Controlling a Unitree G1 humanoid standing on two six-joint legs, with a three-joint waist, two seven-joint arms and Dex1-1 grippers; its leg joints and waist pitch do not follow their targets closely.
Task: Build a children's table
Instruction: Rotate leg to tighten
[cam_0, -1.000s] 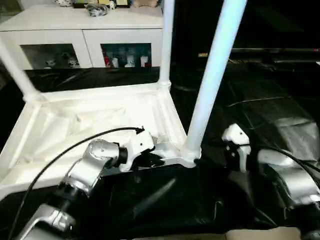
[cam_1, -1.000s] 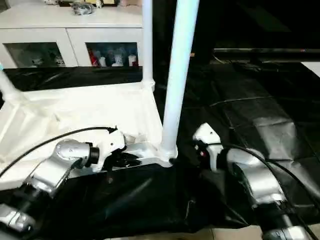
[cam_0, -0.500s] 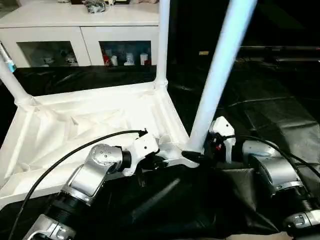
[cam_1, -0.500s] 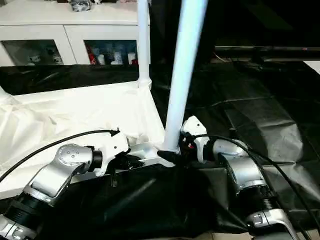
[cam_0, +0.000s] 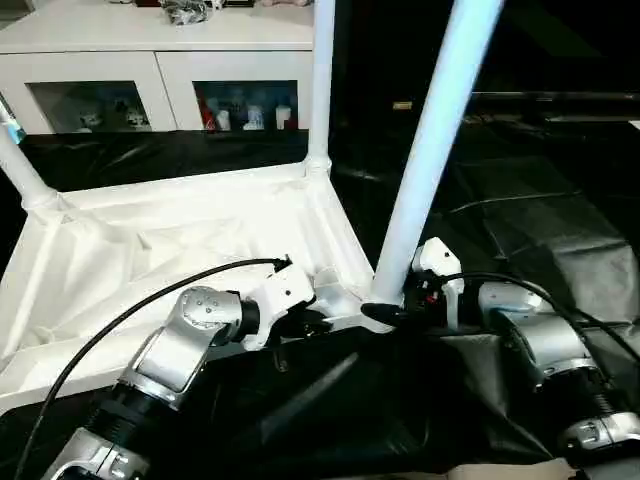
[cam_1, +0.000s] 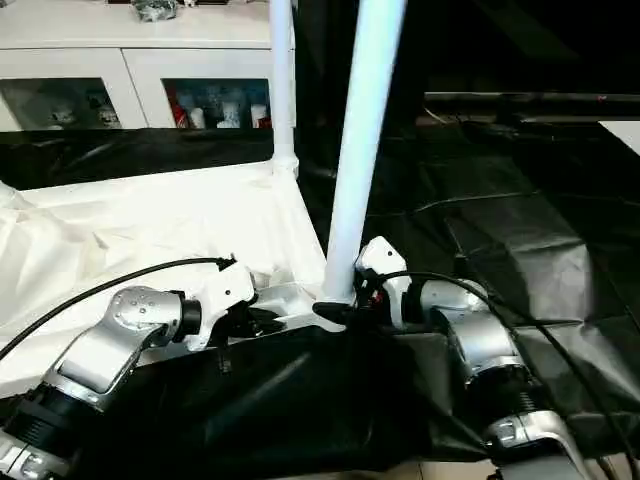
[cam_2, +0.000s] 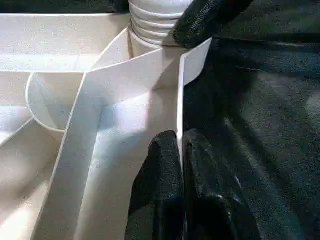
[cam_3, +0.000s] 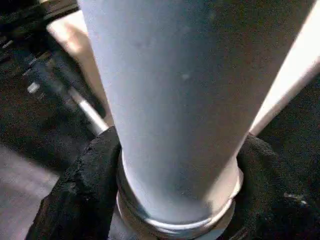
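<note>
Left claw (cam_2: 180, 150): two black rubbery fingers pinched shut on the thin white rim wall of the children's table (cam_0: 170, 250), near its front corner; silver jointed forearm, black cable looping over it. Right claw (cam_3: 175, 200): black textured fingers (cam_3: 75, 195) clasped round the base of the nearest leg (cam_0: 435, 130), just above its ribbed collar where it meets the rounded corner socket (cam_0: 375, 315). Children's table: glossy white plastic, lying upside down on crinkled black sheeting (cam_0: 540, 220), underside up, shallow ribbed tray with raised walls. Nearest leg: long, round, tapering, smooth, leaning slightly to the right. Second leg (cam_0: 321, 80): slimmer-looking, upright in the far right corner; third leg (cam_0: 20, 165) angled at the far left corner. Beyond: white cabinet (cam_0: 160, 60), glass-fronted compartments holding small figures.
</note>
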